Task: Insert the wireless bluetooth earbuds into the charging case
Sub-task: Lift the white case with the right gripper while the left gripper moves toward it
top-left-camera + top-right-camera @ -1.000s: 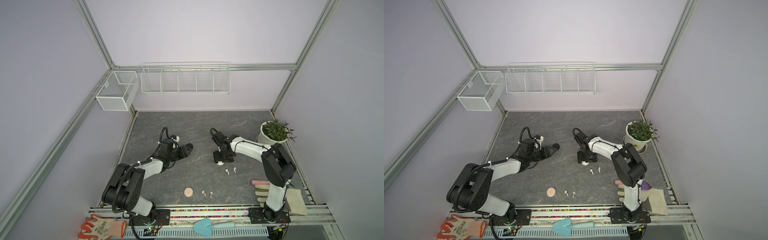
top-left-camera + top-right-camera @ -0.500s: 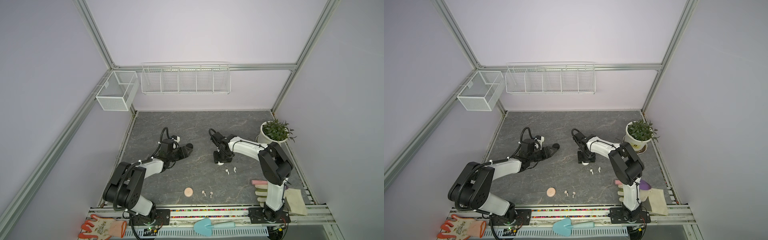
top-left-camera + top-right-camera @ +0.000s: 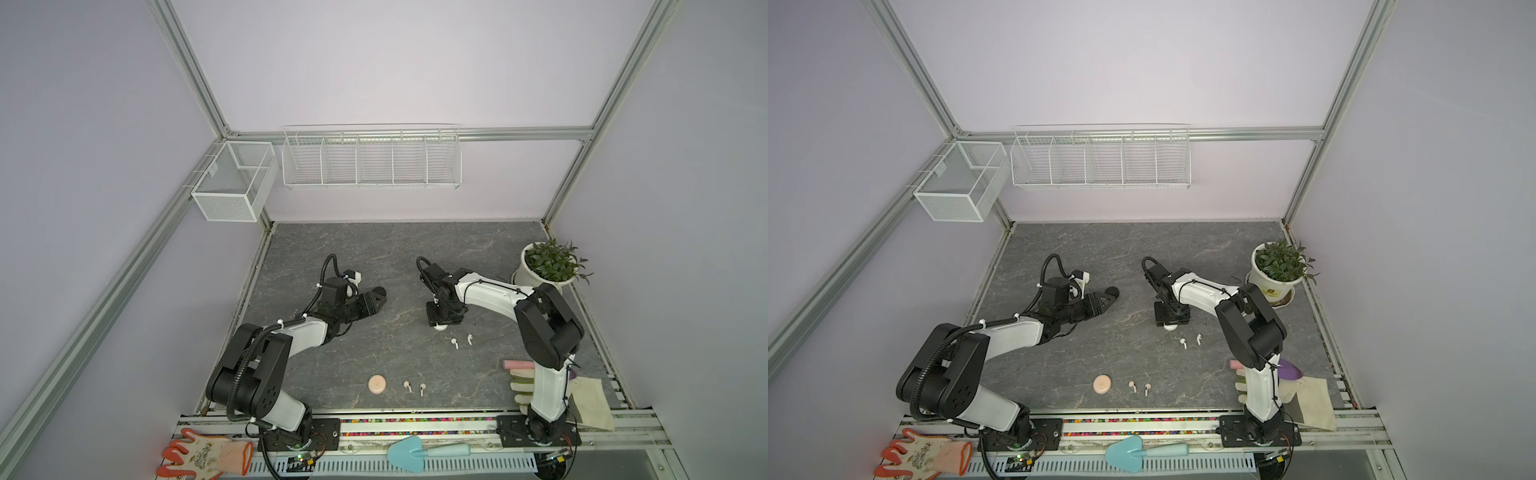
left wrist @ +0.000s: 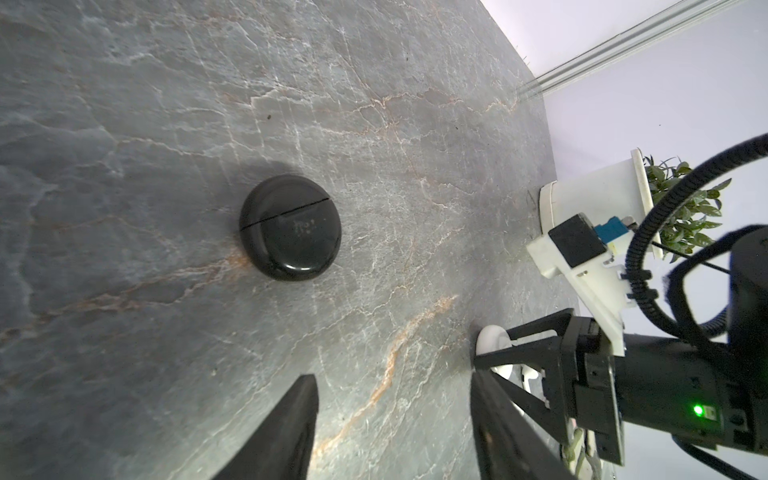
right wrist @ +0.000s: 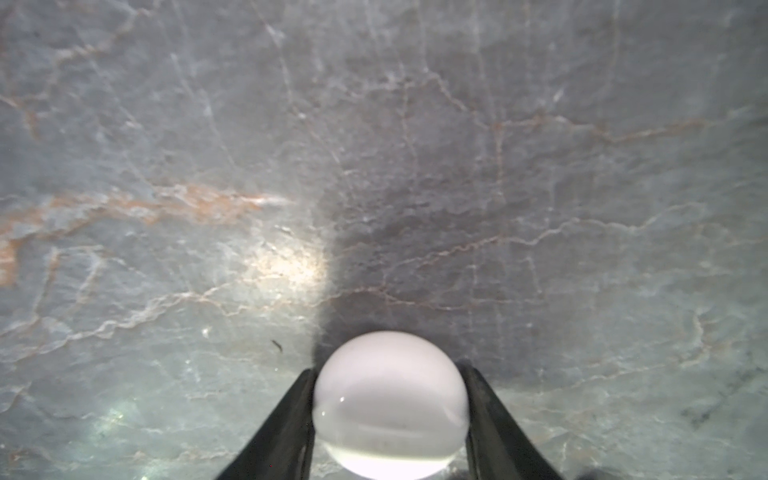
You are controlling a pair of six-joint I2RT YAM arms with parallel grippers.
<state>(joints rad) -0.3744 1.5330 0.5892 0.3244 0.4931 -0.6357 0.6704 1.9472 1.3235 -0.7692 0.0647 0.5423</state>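
Right gripper [image 5: 386, 368] has its two dark fingers [image 5: 286, 428] pressed against opposite sides of the white charging case [image 5: 390, 407], which sits on the grey stone-patterned table [image 3: 374, 249]. I read that as a closed grip on the case, most likely to steady it or lift it so its lid can be worked open. Left gripper [image 4: 392, 376] lies low over the table with its jaws apart and nothing between them, aimed at the black charging case [image 4: 290, 227]. That case lies flat with its lid shut, well ahead of the fingertips, so this arm seems to be waiting. A pink charging case [image 3: 377, 384] rests closed near the front edge, apart from both arms. The white earbuds [image 3: 454, 343] lie side by side on the table just in front of the gripped case, handy for loading once it opens. The pink earbuds [image 3: 407, 386] lie paired just beside their own case. No black earbuds are visible, and whether they are inside the black case cannot be told.
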